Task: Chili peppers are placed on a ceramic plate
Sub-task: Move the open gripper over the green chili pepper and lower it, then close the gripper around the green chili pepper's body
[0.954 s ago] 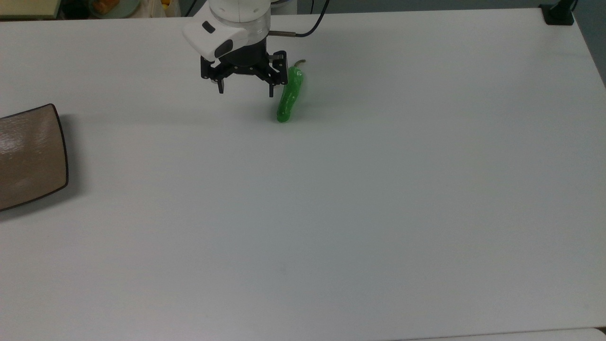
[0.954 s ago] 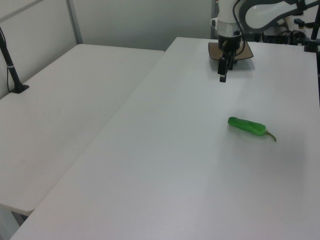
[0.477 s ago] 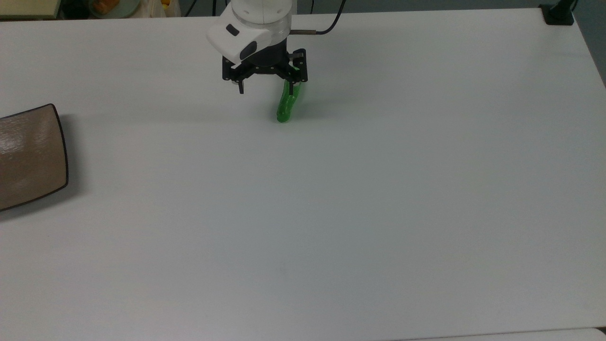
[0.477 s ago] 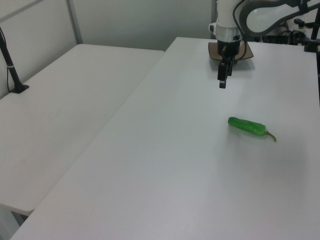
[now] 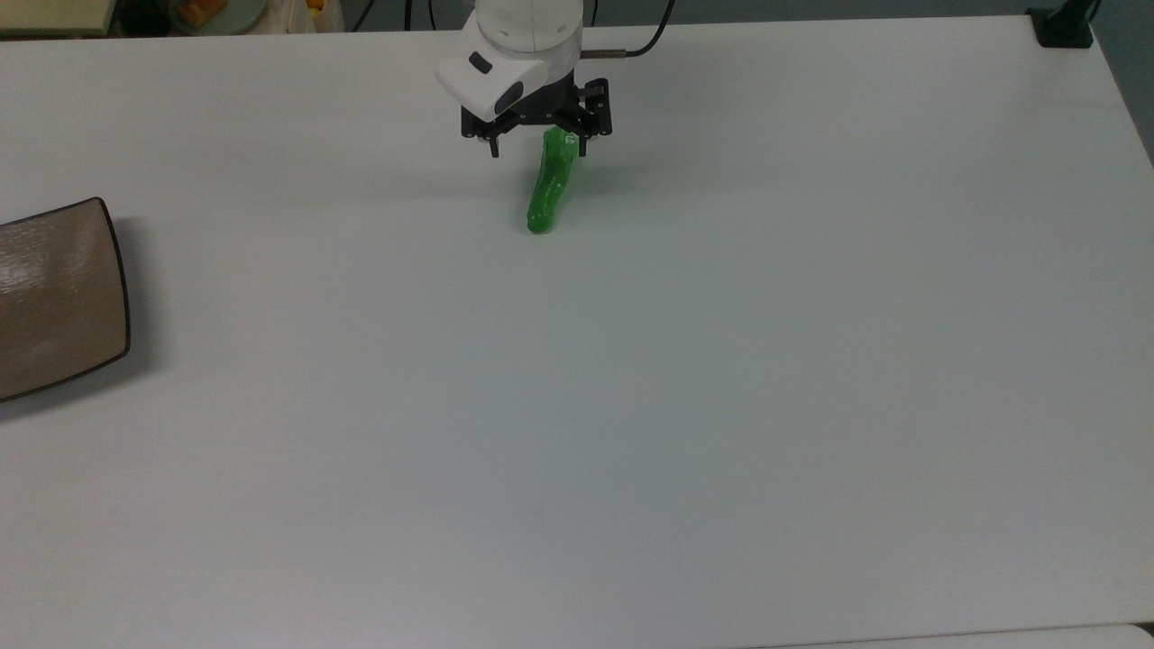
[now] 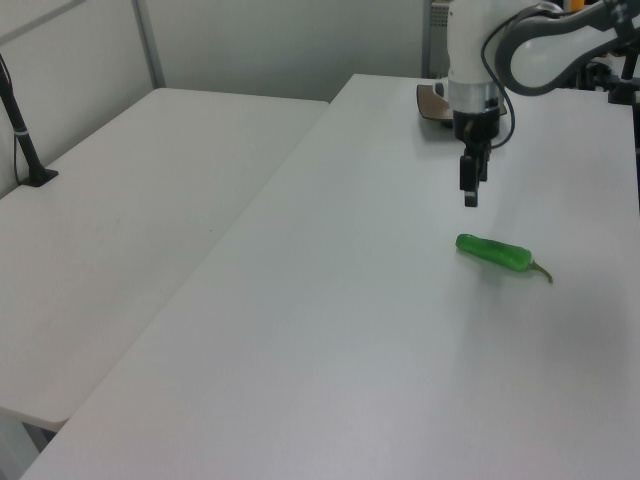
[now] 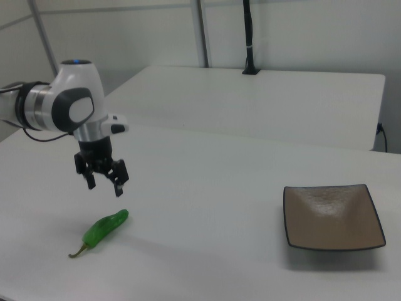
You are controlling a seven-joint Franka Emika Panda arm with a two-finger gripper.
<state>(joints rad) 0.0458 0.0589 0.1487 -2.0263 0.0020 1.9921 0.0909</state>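
The gripper, fingers spread wide and empty, hangs above the chili pepper lying on the table.

No readable text or labels

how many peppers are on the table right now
1. The pepper lies flat on the white table, below the open gripper and well apart from the plate. Nothing in view could hide another.
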